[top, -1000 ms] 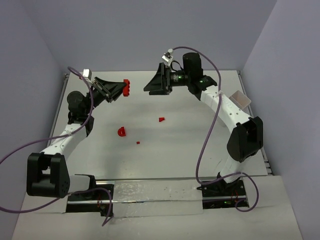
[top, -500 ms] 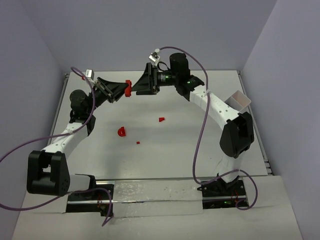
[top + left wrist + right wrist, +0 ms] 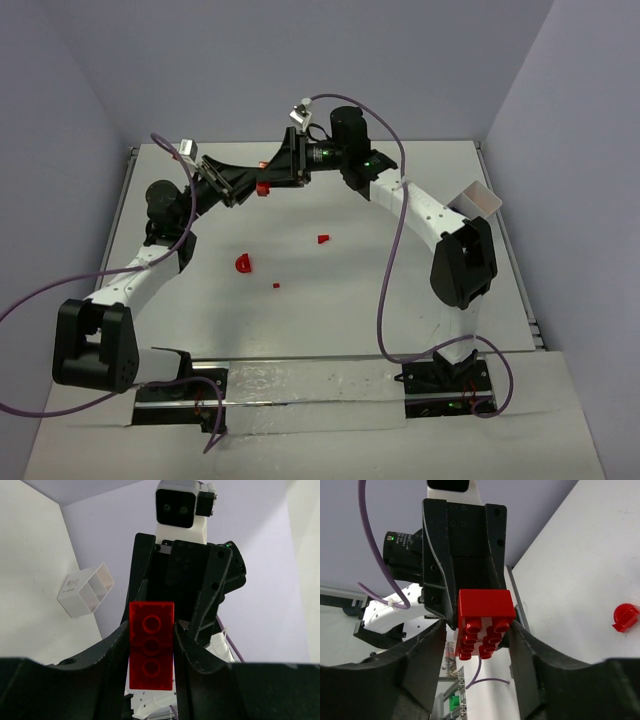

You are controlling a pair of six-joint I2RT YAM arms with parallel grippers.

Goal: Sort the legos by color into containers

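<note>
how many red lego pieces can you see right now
4. A red brick sits between the left gripper and right gripper; a round piece, a small block and a tiny bit lie on the table. More may hide under the arms.

There are four red legos. One is a big brick [image 3: 262, 187], up in the air far to the left of the white tub [image 3: 482, 198]. Three small ones lie on the surface [image 3: 330, 310], also left of the tub: a little block [image 3: 322, 238], a rounded piece [image 3: 243, 264] and a tiny bit [image 3: 276, 285]. There is just one tub, and it has two compartments inside. There are two robot arms, the left arm [image 3: 135, 272] and the right arm [image 3: 425, 208].
</note>
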